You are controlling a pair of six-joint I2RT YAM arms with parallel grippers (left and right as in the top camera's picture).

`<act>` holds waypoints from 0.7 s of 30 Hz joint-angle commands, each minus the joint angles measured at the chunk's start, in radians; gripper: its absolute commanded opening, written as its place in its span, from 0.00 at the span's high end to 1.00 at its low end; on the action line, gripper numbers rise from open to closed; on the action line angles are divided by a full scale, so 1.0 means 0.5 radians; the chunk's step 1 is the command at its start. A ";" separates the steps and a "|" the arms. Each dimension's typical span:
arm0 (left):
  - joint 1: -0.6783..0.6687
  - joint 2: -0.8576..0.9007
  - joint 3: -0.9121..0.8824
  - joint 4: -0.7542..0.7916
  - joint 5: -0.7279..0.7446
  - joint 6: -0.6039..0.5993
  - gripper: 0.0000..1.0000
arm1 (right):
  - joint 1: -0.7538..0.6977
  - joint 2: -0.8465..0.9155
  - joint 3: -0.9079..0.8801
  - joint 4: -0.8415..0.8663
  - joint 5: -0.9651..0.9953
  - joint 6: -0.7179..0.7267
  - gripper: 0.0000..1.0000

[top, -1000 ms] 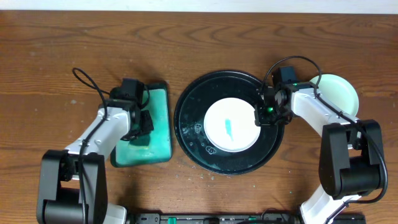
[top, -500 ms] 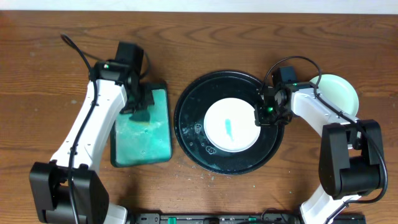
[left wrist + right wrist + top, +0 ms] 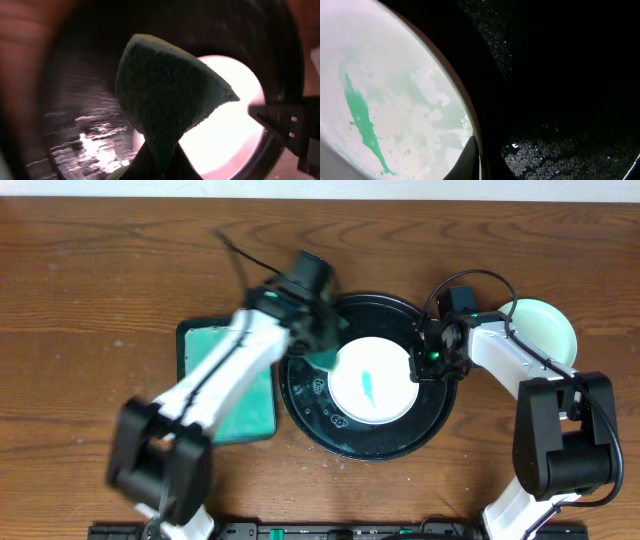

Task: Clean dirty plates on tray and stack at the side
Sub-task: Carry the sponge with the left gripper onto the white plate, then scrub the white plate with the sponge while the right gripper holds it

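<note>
My left pincer (image 3: 325, 352) grips the sponge (image 3: 165, 95) above the ten o'clock rim of the dirty plate (image 3: 372, 380), ready to wipe. My right pincer (image 3: 425, 366) pinches its three o'clock edge, steadying it on the tray (image 3: 350, 442).

Motion-blurred overhead: left arm (image 3: 225, 370), covering part of sponge tray (image 3: 200, 340). Mostly hidden overhead behind left gripper (image 3: 160, 165): sponge. Cut off by right wrist view's left and bottom edges: dirty plate (image 3: 385, 95).

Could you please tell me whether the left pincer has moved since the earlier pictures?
Yes. The left pincer, holding a sponge, has swung right, from above the teal sponge tray to the black tray's left rim, beside the dirty plate.
</note>
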 commanded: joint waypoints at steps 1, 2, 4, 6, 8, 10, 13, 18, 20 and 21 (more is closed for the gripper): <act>-0.138 0.256 0.003 0.159 0.381 -0.205 0.93 | 0.008 0.066 -0.019 0.002 0.020 0.050 0.99; -0.161 0.311 0.003 0.213 0.458 -0.235 0.93 | 0.008 0.066 -0.019 0.002 0.020 0.050 0.99; -0.198 0.414 0.003 0.311 0.613 -0.308 0.93 | 0.008 0.066 -0.019 0.002 0.020 0.050 0.99; -0.220 0.505 0.003 0.385 0.746 -0.379 0.93 | 0.008 0.066 -0.019 0.000 0.020 0.050 0.99; -0.240 0.594 0.003 0.401 0.802 -0.422 0.93 | 0.008 0.066 -0.019 -0.003 0.020 0.050 0.99; -0.250 0.645 0.003 0.388 0.765 -0.420 0.93 | 0.008 0.066 -0.019 -0.003 0.020 0.050 0.99; -0.253 0.687 0.003 0.240 0.471 -0.421 0.93 | 0.008 0.066 -0.019 -0.005 0.020 0.050 0.99; -0.253 0.649 0.050 -0.120 -0.334 -0.407 0.93 | 0.008 0.066 -0.019 -0.009 0.020 0.050 0.99; -0.253 0.632 0.096 -0.201 -0.439 -0.397 0.93 | 0.008 0.066 -0.019 -0.010 0.020 0.050 0.99; -0.253 0.629 0.122 -0.243 -0.504 -0.398 0.93 | 0.008 0.066 -0.019 -0.010 0.020 0.050 0.99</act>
